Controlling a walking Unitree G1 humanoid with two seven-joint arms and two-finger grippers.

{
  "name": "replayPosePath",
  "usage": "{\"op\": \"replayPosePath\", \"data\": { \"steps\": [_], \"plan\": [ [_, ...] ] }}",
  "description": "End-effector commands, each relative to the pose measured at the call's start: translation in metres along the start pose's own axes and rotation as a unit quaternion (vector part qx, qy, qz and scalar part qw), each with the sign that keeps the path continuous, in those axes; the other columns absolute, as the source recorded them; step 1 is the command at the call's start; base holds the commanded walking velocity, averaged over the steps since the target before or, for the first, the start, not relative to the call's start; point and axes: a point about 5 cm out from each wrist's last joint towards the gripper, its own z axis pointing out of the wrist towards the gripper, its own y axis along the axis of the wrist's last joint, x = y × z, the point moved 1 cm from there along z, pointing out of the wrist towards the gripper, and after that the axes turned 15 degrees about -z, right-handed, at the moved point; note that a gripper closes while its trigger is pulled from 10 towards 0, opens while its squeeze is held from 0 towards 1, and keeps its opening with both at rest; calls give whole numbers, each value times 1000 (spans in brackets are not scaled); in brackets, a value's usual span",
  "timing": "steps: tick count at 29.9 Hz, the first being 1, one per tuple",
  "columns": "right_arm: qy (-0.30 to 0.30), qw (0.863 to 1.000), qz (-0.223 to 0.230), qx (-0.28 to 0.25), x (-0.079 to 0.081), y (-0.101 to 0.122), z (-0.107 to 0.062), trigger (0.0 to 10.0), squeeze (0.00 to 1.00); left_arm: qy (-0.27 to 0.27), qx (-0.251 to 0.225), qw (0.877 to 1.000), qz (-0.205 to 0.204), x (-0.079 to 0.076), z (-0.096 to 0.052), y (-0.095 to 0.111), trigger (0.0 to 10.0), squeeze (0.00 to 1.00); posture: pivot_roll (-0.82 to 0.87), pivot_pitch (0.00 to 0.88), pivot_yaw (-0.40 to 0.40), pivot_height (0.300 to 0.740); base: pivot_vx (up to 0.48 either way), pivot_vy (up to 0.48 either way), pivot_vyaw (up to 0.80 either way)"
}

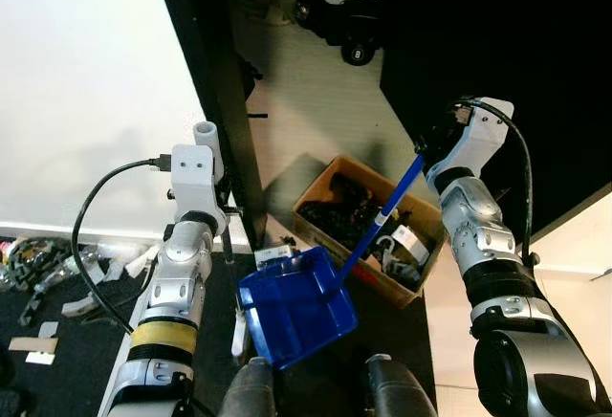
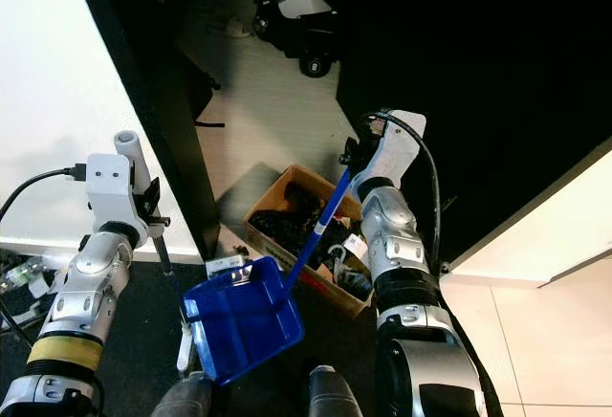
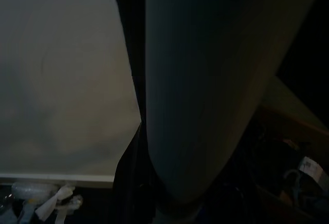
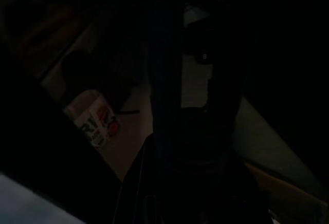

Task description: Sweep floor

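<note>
A blue dustpan (image 1: 296, 307) hangs tilted low in front of me, above the dark floor. Its long blue handle (image 1: 392, 207) runs up to my right gripper (image 1: 427, 146), which is shut on the handle's upper end. On the left, my left gripper (image 1: 220, 205) is shut on a broom handle whose white top end (image 1: 206, 134) sticks up beside the wrist. The left wrist view has that grey broom pole (image 3: 195, 80) very close up. The broom's whitish head shows just left of the dustpan. The right wrist view is very dark; a dim blue handle (image 4: 164, 80) can just be made out.
An open cardboard box (image 1: 325, 173) of dark clutter sits on the floor behind the dustpan. A black upright panel (image 1: 215, 92) stands against the white wall (image 1: 86, 82). Litter and cables (image 1: 57, 269) lie at lower left. A black machine (image 1: 344, 1) sits further back.
</note>
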Motion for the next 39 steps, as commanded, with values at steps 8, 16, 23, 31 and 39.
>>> {"op": "replayPosePath", "data": {
  "steps": [8, 16, 23, 31, 39],
  "plan": [
    [-1, 1000, 10, 8, 0, -5, -4, 10000, 0, -13, -4, 1000, -11, -7, -1, -2, 10000, 0, 2, 122, -37, 740, -362, 0, 0],
    [-2, 1000, 9, 9, -1, -6, -5, 10000, 0, -15, -4, 1000, -11, -7, -1, -2, 10000, 0, 2, 118, -36, 740, -358, 0, 0],
    [0, 1000, 9, 9, 1, -6, -5, 10000, 0, -16, -3, 1000, -10, -7, -2, -3, 10000, 0, 1, 110, -38, 740, -359, 0, 0],
    [2, 1000, 9, 9, 1, -6, -6, 10000, 0, -17, -3, 1000, -10, -7, -2, -3, 10000, 0, 1, 110, -36, 740, -357, 0, 0],
    [0, 1000, 7, 16, 1, -9, -6, 10000, 0, -12, 7, 1000, -8, -5, -1, -6, 10000, 0, 2, 115, -32, 740, -208, 0, 0]
  ]
}}
